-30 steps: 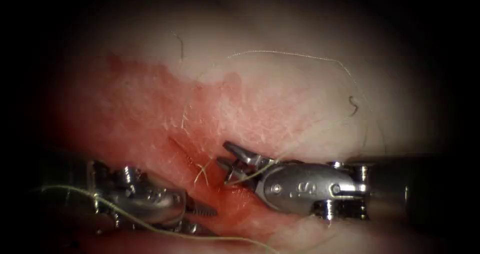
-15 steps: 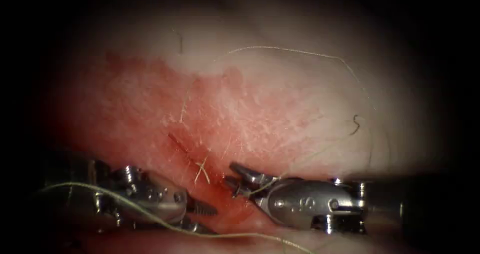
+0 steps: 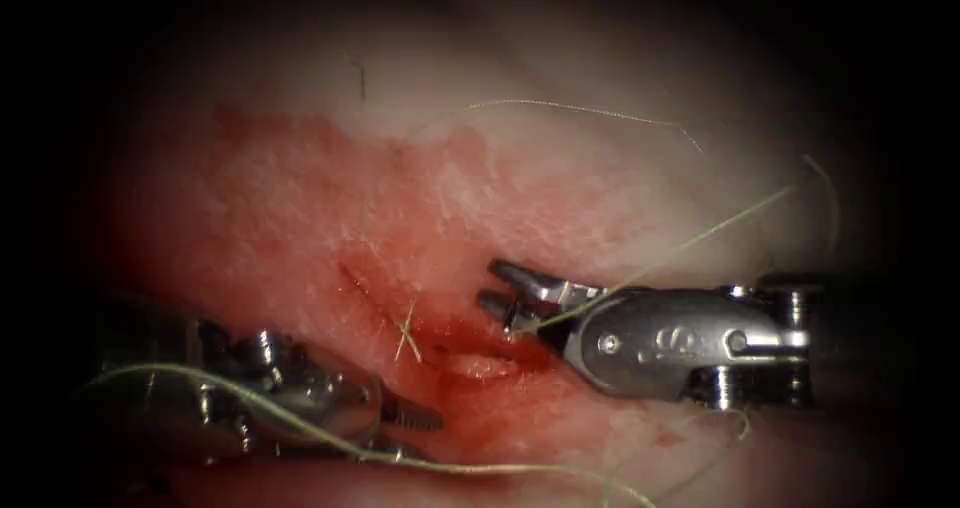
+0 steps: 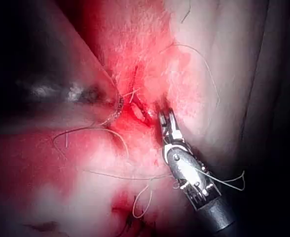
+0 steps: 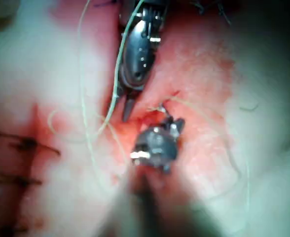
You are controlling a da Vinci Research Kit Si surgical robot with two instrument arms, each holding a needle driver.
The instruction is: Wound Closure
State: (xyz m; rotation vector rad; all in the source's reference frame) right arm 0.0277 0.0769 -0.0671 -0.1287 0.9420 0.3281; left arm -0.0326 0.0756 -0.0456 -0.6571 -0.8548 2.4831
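The cut (image 3: pixel 400 313) runs as a short slanting line through the red fluid (image 3: pixel 470 363) on the tissue (image 3: pixel 520 198), with a small knot of pale cut ends (image 3: pixel 406 330) sitting on it; everything here is best placed from that cut. The right tool (image 3: pixel 508 298) lies just right of it, nearer than the other arm, its shaft level and its tip aimed at the cut; its jaws stand slightly apart at the tips, yet the thread (image 3: pixel 680 248) enters between them near the hinge and runs taut, up and away to the right, so I judge it pinched there. The left tool (image 3: pixel 405 433) lies below and left of the cut, angled slightly down to the right, jaws spread and holding nothing; a slack strand merely drapes across its body. The needle I cannot make out anywhere near the cut.
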